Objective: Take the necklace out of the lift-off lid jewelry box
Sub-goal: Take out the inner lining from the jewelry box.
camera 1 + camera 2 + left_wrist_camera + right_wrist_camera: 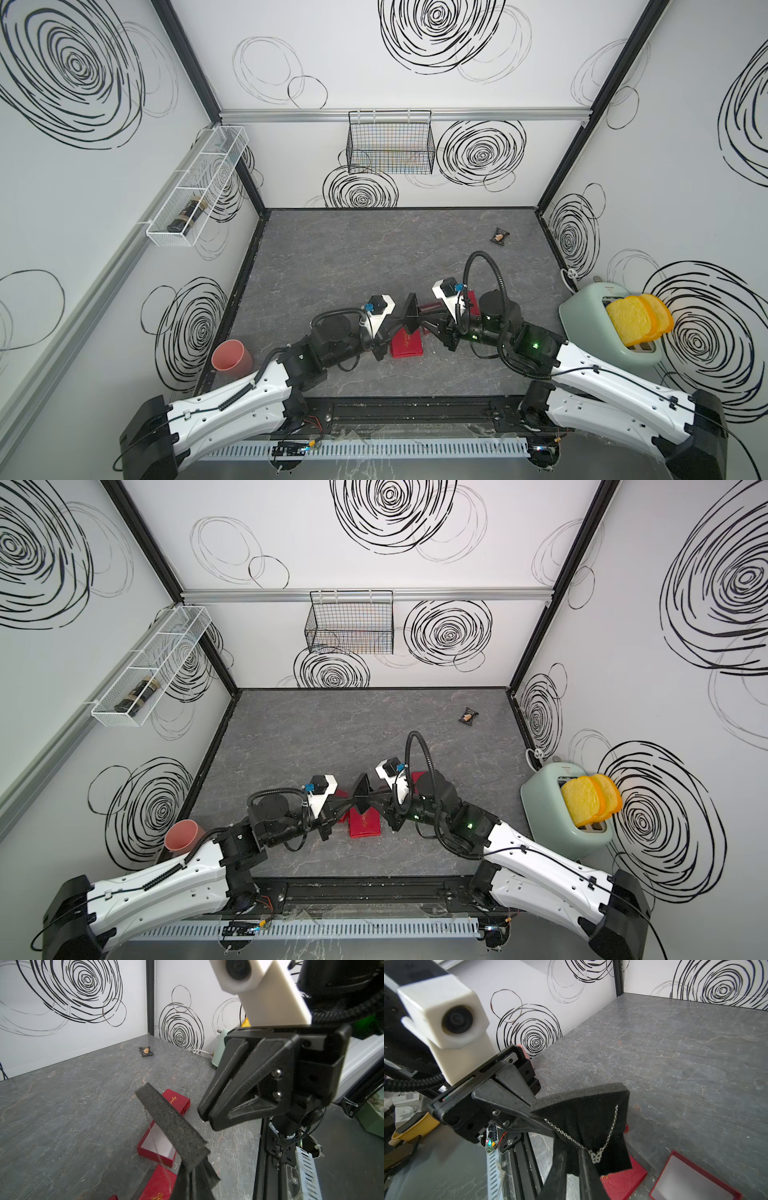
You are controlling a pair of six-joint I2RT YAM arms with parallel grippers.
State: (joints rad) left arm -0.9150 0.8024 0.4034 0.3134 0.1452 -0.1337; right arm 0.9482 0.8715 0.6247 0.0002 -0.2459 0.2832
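Left claw [532,1106]: clamped on foam pad [581,1109], above table [675,1053].
Right claw [572,1160]: narrow at pad's lower edge; grip unclear.
Necklace [596,1157]: draped on pad, lower centre.
Box [685,1180]: open, lower right.

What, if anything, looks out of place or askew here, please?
The black foam insert is out of the red box base, held tilted in mid-air by the left gripper, with the necklace draped across it. A snack packet lies alone near the far right corner.
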